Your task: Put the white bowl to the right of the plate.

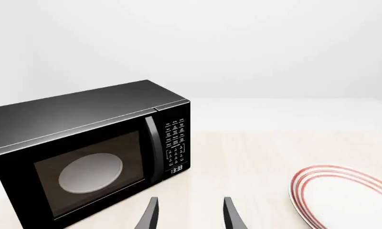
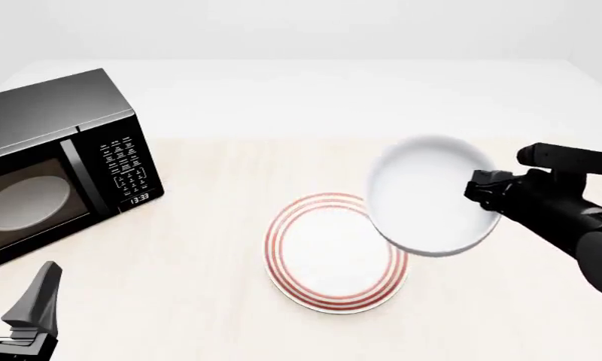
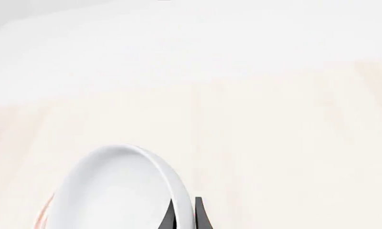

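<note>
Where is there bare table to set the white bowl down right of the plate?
The table is bare right of the plate, below the right gripper, which holds the white bowl by its rim. The bowl overlaps the plate's upper-right edge in the front view. Also bare: between the microwave and plate. The left gripper is open.

One white bowl (image 2: 432, 192), plain and deep, sits right of centre. One flat plate (image 2: 326, 256) with red rings lies at the centre, nearer the arms. One black microwave (image 2: 55, 162) stands at the far left. Two robot arms show: one left gripper (image 2: 30, 308) at the near left, one right gripper (image 2: 487, 194) at the right.
</note>
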`<action>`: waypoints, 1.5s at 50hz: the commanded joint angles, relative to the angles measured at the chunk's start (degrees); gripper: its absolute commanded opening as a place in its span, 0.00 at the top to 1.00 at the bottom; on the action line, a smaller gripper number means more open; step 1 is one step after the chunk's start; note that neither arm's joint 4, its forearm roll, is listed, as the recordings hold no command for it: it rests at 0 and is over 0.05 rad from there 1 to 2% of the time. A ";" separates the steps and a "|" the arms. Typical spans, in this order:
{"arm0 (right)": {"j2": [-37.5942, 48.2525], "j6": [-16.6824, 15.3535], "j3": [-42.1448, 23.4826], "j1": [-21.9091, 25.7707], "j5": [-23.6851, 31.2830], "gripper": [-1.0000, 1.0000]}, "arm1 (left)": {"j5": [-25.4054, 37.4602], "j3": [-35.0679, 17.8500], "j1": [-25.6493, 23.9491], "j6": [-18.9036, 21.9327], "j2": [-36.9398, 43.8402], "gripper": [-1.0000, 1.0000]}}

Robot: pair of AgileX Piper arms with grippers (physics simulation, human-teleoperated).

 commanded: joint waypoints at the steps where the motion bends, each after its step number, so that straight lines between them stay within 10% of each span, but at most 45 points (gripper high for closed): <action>1: -0.43 -0.87 2.62 -5.39 -1.90 1.00 | 0.00 0.00 0.00 0.00 0.00 0.00; 32: 1.30 0.83 9.07 -18.47 -8.65 1.00 | 0.00 0.00 0.00 0.00 0.00 0.00; 75: 15.96 4.31 14.32 -22.38 -23.91 1.00 | 0.00 0.00 0.00 0.00 0.00 0.00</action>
